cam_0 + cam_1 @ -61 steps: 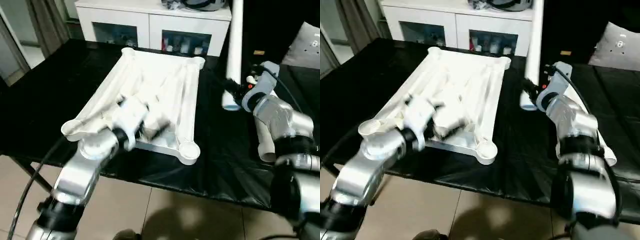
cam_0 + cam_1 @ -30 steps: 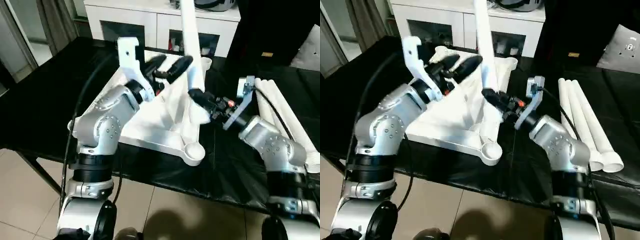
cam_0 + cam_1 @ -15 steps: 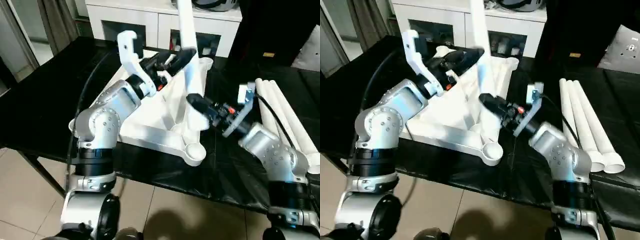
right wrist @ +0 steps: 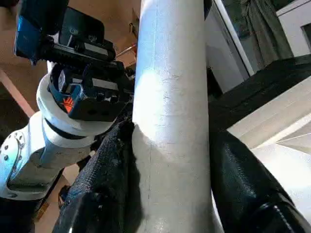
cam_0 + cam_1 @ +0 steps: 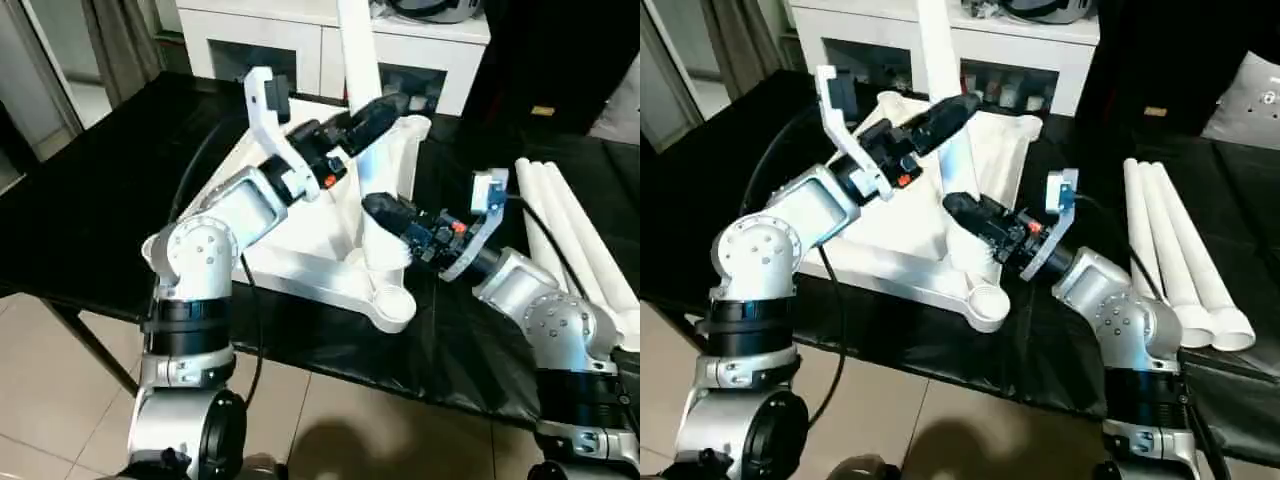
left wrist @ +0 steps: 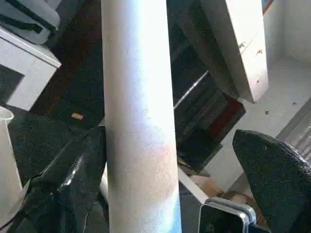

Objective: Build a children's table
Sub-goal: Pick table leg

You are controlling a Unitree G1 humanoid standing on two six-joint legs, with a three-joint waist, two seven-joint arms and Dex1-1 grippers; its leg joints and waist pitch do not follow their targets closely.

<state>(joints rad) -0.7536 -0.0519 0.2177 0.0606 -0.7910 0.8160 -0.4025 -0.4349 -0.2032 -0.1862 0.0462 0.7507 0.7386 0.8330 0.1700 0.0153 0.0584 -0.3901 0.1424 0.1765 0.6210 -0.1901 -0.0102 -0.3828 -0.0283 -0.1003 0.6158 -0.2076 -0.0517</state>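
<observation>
**Table leg held upright over the inverted top**

Tabletop (image 5: 300,240) lies underside up at frame centre on the black work table (image 5: 100,200). One leg (image 5: 940,90) is clamped low by the right gripper (image 4: 170,160); the left gripper (image 6: 160,160), spread wide, brackets it higher up. Three legs (image 5: 1175,260) lie at right. Light, stiff, smooth plastic is judged likely; a low grasp is advised.

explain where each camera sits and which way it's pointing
Left eye, right eye: on the head, looking forward and down at the table top on the black work table, over both silver arms.
Left wrist: along the left gripper, open around the upright leg.
Right wrist: along the right gripper, shut on that leg.
All views share the leg.
</observation>
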